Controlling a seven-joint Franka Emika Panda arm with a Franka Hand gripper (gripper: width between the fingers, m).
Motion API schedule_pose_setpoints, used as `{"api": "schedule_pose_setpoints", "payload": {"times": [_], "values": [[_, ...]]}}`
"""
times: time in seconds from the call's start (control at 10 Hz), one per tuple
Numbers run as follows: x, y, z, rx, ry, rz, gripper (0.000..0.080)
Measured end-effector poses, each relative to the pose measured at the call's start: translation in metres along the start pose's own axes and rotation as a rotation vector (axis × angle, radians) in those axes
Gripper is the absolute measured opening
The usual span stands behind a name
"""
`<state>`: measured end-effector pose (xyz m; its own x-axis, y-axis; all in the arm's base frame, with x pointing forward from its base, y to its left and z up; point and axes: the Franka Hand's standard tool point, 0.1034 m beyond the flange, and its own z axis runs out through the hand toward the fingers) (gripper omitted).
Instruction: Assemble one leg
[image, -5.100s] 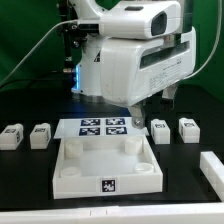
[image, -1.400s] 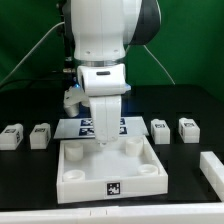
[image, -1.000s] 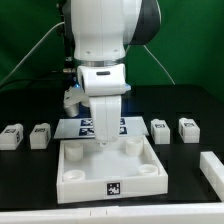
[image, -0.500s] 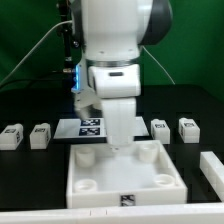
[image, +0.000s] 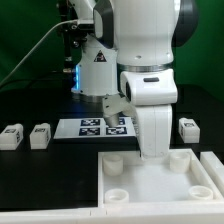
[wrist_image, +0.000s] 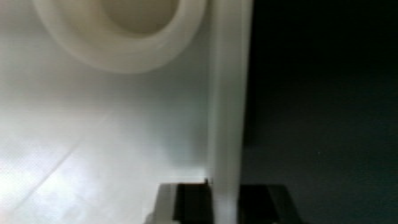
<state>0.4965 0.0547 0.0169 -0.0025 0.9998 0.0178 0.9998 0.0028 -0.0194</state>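
My hand (wrist_image: 212, 202) looks clamped narrow on the panel's (image: 150, 182) wall, and if that thin grip slips the panel may skew into the nearest leg (image: 188, 128), untouched on the table (image: 40, 175) near its corner.

The gripper (wrist_image: 224, 204) clamps the white panel (wrist_image: 98, 150) by its rim (wrist_image: 224, 110), beside a round socket (wrist_image: 125, 35)

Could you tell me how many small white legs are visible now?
3. One leg at the exterior view's far left, a second beside it, a third at the right beyond the panel. The arm may hide another.
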Motion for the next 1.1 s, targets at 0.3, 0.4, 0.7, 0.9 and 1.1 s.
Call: {"api": "schedule_pose_setpoints", "payload": {"times": [0.3,0.4,0.7,0.9,1.1], "values": [[0.008,0.001,-0.001,0.060,-0.011,0.012,0.0055],[0.011,0.001,0.000,0.072,-0.011,0.009,0.0057],[0.014,0.000,0.000,0.078,-0.024,0.042,0.0058],[0.014,0.000,0.000,0.061,-0.020,0.040,0.0059],[0.013,0.000,0.001,0.063,-0.020,0.041,0.0156]]}}
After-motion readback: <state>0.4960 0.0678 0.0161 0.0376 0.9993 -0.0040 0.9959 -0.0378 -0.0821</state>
